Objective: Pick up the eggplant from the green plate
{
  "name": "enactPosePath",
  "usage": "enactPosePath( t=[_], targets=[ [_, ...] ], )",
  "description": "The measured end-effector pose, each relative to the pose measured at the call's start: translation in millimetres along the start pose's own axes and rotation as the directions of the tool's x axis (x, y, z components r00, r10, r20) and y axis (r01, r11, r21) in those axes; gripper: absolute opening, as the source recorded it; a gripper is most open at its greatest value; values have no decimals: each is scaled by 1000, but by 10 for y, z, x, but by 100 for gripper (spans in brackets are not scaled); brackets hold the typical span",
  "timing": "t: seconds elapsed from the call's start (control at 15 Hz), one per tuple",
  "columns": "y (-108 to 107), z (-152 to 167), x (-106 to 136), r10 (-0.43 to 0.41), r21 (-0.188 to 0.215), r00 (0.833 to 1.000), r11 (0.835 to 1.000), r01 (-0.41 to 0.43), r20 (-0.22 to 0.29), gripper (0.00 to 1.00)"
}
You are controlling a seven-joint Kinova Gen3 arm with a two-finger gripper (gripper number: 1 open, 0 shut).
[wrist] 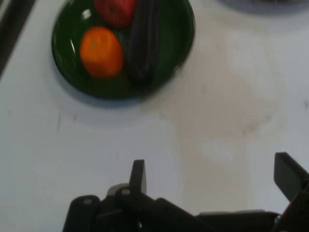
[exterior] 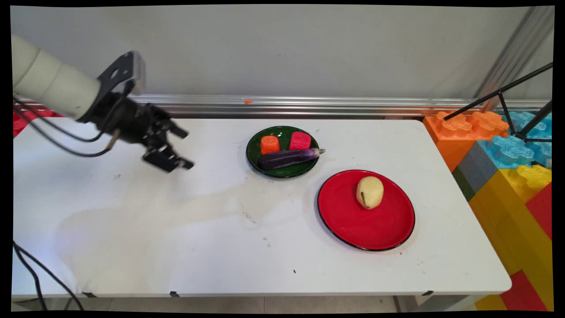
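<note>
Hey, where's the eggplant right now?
In the main view the eggplant lies on the green plate near the table's far middle, in front of the orange and red pieces, right of the open gripper.

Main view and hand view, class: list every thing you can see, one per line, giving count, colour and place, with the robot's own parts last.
Green plate: one, dark green, table's far middle.
Orange block: one, orange, on the green plate, left.
Red block: one, red, on the green plate, right.
Eggplant: one, purple, across the green plate's near side.
Red plate: one, red, right of centre.
Pear: one, pale yellow, on the red plate.
Table: one, white.
Toy bricks: several, orange, blue, yellow, red, right of the table.
Gripper: one, black, open, above the table's left, holding nothing.
</note>
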Motion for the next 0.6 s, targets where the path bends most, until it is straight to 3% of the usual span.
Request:
enactPosePath(
  t=[0.27, 0.6],
  targets=[
    [-100, 240, 223, -33, 32, 996, 999, 36, -81, 100],
    [-145, 699, 449, -80, 57, 991, 995, 87, -112, 100]
  ],
)
